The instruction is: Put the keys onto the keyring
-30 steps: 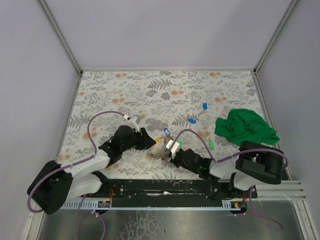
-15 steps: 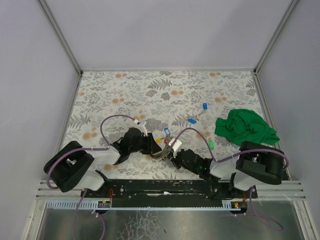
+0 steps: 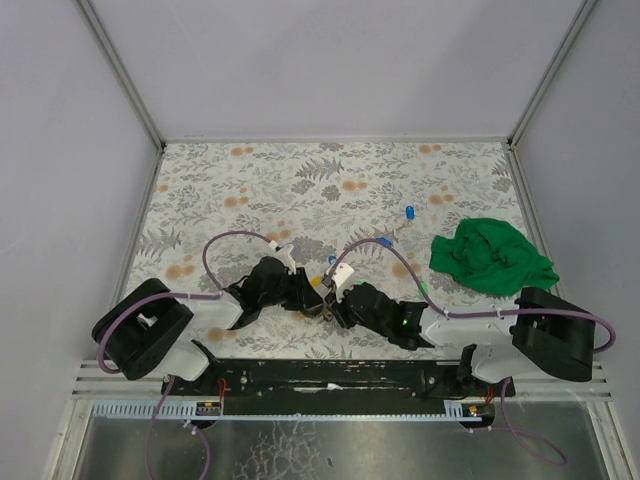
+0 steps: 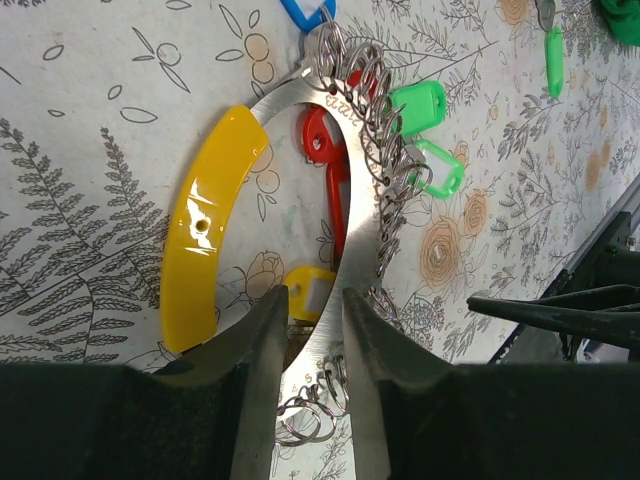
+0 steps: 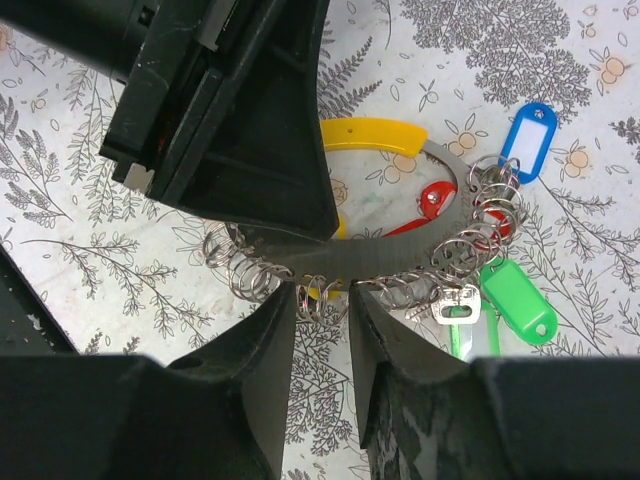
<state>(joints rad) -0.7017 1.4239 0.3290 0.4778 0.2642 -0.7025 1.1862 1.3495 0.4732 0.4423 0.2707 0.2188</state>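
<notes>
The keyring (image 4: 352, 215) is a flat metal band with a yellow grip (image 4: 212, 220), strung with many small split rings. Red (image 4: 335, 170), green (image 4: 420, 105), blue (image 4: 308, 12) and yellow (image 4: 305, 295) tags hang on it. My left gripper (image 4: 315, 320) is part open around the band. In the right wrist view my right gripper (image 5: 322, 305) stands below the band (image 5: 400, 255), its jaws close together with small split rings between the tips. In the top view both grippers, left (image 3: 303, 290) and right (image 3: 336, 297), meet over the keyring (image 3: 320, 287). Loose keys lie apart: two blue (image 3: 409, 211), (image 3: 384, 241) and one green (image 3: 423, 288).
A green cloth (image 3: 492, 255) lies bunched at the right of the floral table mat (image 3: 300, 180). White walls close in the back and sides. The left gripper's black body (image 5: 230, 110) fills the upper left of the right wrist view.
My right arm has raised its gripper a little, still at the keyring beside the left gripper. The left gripper has come in from the left and now holds still around the band.
</notes>
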